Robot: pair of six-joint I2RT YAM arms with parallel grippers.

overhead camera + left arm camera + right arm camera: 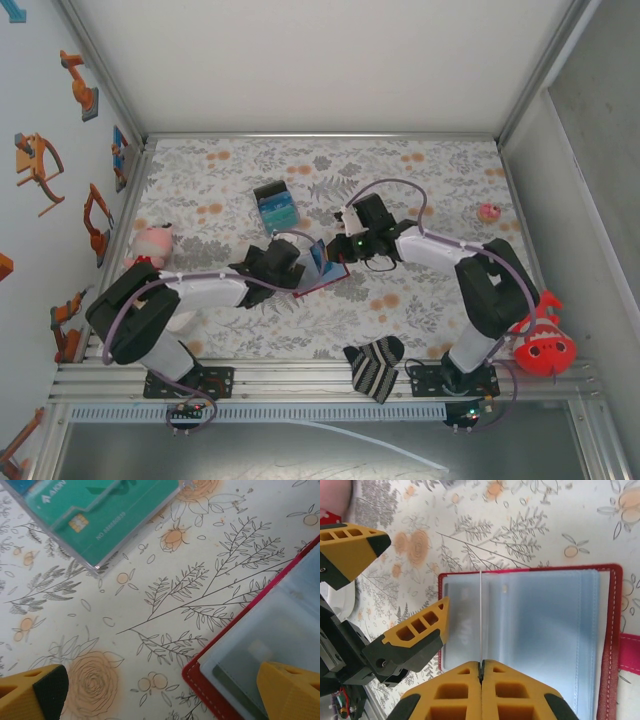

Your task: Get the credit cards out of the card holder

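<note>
The red card holder (pixel 530 630) lies open on the flowered table, its blue-grey slotted inside facing up. My right gripper (pixel 481 664) is shut on a thin credit card (pixel 480 610), seen edge-on and standing upright over the holder's left half. From above, that card (pixel 318 257) shows blue beside the right gripper (pixel 342 248). My left gripper (pixel 160 675) is open, with one finger (pixel 290 690) above the holder's corner (pixel 220 680) and the other finger (pixel 35 695) above the bare table. Other teal credit cards (pixel 100 515) lie in a clear tray.
The clear tray of cards (pixel 275 205) sits behind the holder. A pink plush (pixel 152 243) lies at the left, a small pink item (pixel 489 212) at the far right, a striped sock (pixel 375 365) at the near edge, and a red plush (pixel 543 345) beside the right arm.
</note>
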